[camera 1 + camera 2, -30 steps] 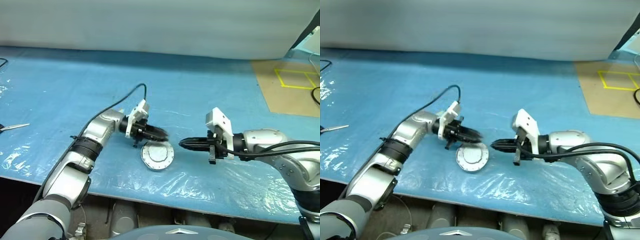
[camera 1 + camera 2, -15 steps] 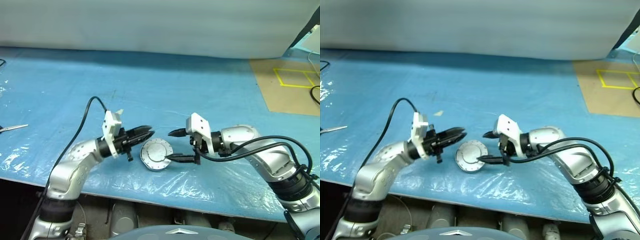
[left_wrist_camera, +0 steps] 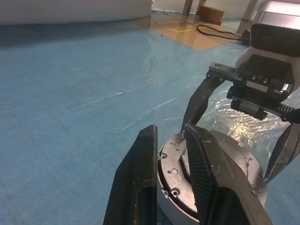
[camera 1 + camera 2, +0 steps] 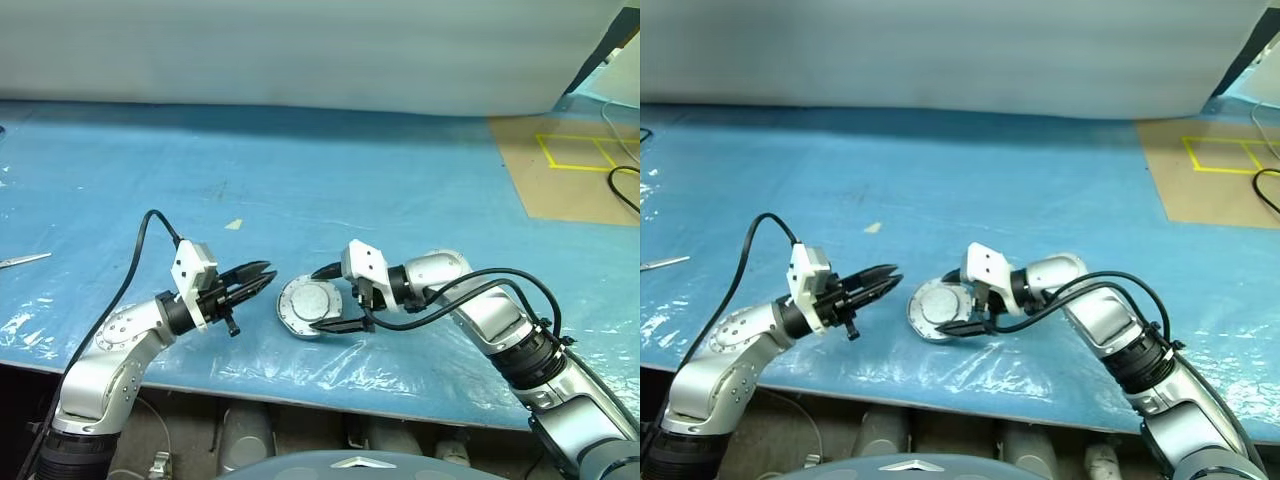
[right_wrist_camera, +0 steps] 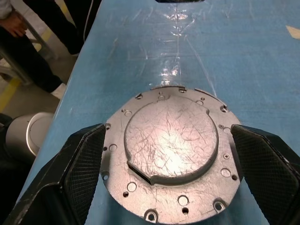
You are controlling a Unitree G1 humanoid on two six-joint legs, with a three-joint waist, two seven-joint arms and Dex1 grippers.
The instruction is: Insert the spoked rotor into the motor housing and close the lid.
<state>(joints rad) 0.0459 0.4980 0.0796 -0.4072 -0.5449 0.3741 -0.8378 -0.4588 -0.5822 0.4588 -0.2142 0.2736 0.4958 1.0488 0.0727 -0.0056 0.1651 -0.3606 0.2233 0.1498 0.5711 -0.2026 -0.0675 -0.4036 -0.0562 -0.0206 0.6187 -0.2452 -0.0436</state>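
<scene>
The lid (image 4: 305, 300) lies flat on the motor housing (image 3: 179, 212), plain scratched grey face up, on the blue sheet near the table's front edge. The spoked rotor is hidden. My right gripper (image 4: 315, 300) is open, pointing left, one finger behind the lid and one in front, the lid's right part between them. In the right wrist view both fingers (image 5: 82, 164) flank the lid (image 5: 171, 140) without gripping it. My left gripper (image 4: 262, 277) sits just left of the housing and points at it, its fingers (image 3: 140, 187) a narrow gap apart with nothing between.
Scissors (image 4: 20, 260) lie at the far left of the blue sheet (image 4: 330, 180). A brown board with yellow tape (image 4: 570, 170) and a black cable (image 4: 625, 185) are at the back right. A person's legs (image 5: 28, 47) stand beyond the table's edge.
My right gripper opened and moved left and down, so its fingers now straddle the lid. The left arm drew back to the left, away from the housing.
</scene>
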